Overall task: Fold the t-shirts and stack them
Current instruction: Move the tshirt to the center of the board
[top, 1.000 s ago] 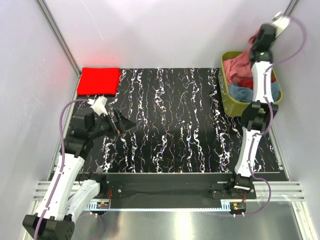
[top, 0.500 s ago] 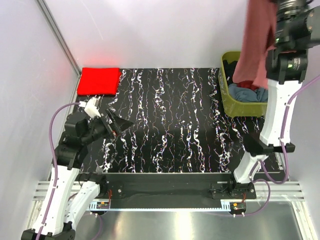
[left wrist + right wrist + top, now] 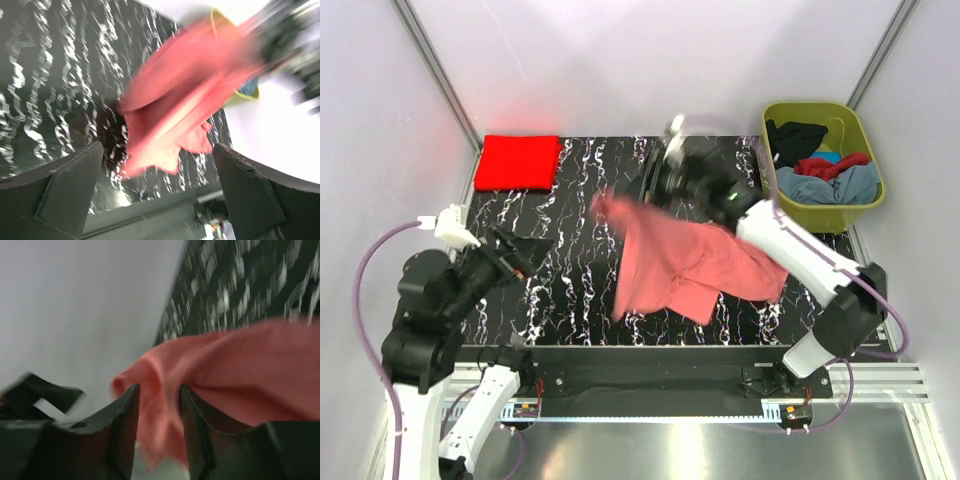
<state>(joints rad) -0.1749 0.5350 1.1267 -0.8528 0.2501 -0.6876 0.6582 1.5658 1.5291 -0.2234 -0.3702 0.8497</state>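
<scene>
An olive-green plastic tub stands at the far right corner of a table topped in black with white marbled veining. Aluminium posts rise at the far corners against plain white walls.

Black, white-veined worktop: a folded bright red t-shirt lies at upper left, an olive-green tub stands at upper right, and a salmon pink t-shirt sprawls crumpled across centre-right.
</scene>
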